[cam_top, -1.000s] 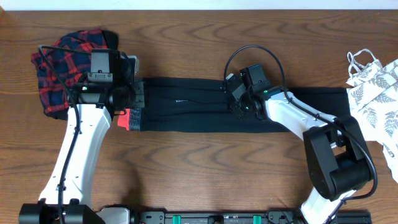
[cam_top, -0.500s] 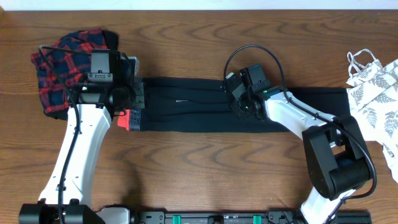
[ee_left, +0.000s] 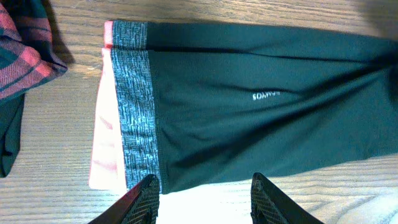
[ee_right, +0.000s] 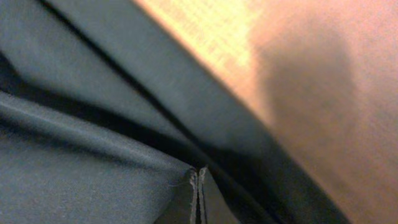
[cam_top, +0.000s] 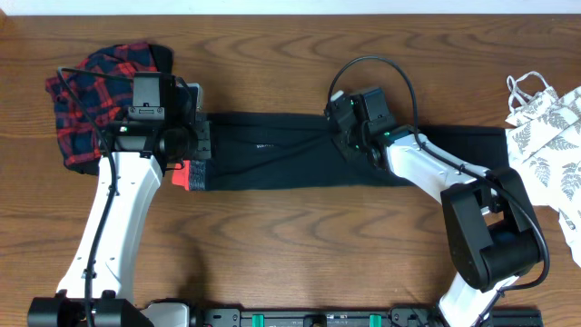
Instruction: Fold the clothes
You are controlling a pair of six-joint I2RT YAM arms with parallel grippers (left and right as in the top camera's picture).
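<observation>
Long black leggings (cam_top: 272,162) lie stretched left to right across the table, with the grey-and-coral waistband (cam_top: 189,174) at their left end. My right gripper (cam_top: 349,123) sits over the leggings' middle near the far edge, shut on a pinch of black fabric (ee_right: 124,180) that puckers toward it. In the right wrist view the fingertips (ee_right: 198,186) meet with cloth between them. Over the waistband (ee_left: 134,106) hovers my left gripper (ee_left: 205,196), open and holding nothing, its tips just past the leggings' edge.
A red-navy plaid piece (cam_top: 91,95) lies bunched at the far left beside my left arm. A white leaf-print top (cam_top: 545,136) lies at the right edge. Bare wooden table (cam_top: 300,236) runs along the near side.
My right gripper has closed on the black fabric and shifted slightly toward the far edge, drawing the cloth into a pucker. The left arm has not moved.
</observation>
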